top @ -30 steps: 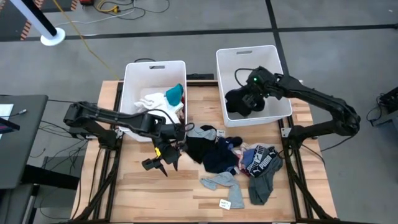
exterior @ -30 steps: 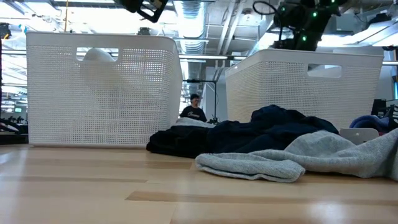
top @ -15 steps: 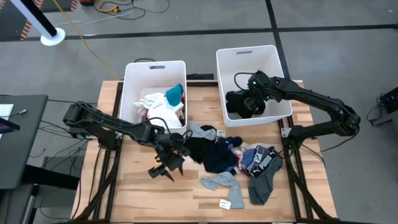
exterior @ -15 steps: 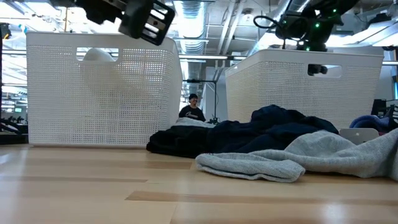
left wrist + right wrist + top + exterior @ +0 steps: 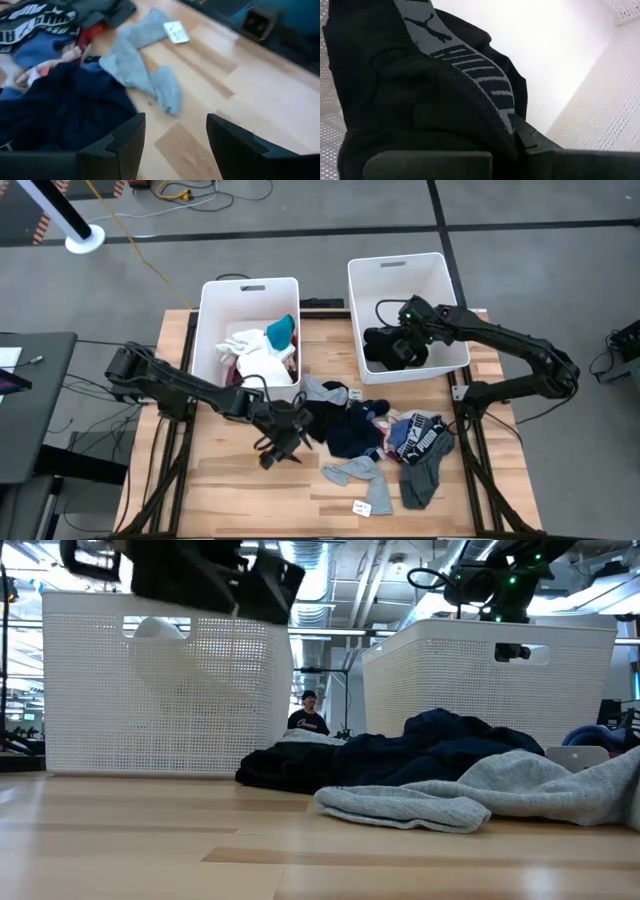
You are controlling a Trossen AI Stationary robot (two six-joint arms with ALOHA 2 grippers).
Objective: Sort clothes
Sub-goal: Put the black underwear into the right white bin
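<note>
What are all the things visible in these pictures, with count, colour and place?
left bin: one, white plastic, at the table's back left; holds white, teal and maroon clothes.
right bin: one, white plastic, at the back right.
black garment: one, with a grey lettered band, inside the right bin.
clothes pile: many pieces, navy, black, grey, pink, on the table's middle and right.
grey sock: one, at the pile's front edge.
paper tag: one, white, near the front edge.
table: one, light wood.
person: one, far behind the table.
left tool: open, above the pile's left edge.
right tool: in the right bin, at the black garment.
</note>
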